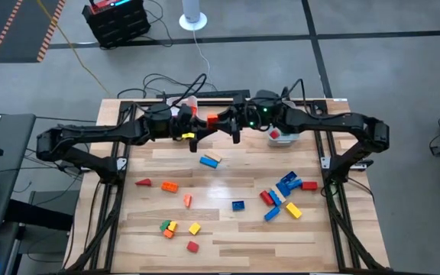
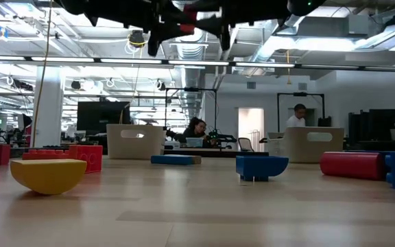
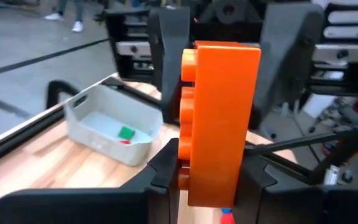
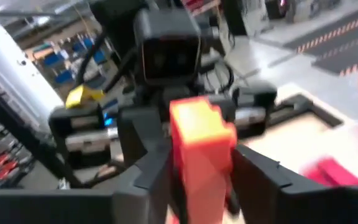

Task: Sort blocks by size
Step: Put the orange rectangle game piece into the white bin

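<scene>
Left gripper [image 1: 198, 124] clamps, and right gripper [image 1: 228, 126] lets go of, one orange block [image 1: 212, 118] above scattered blocks [image 1: 284, 195]

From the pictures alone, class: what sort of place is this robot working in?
Probably an open-plan lab or workshop: exposed ceiling ducts, people at desks behind the table, and hazard-striped concrete floor.

No readable text, labels, brands or nos. anywhere: none on the blocks, bins, arms or table, & nothing legible in the room behind.
</scene>
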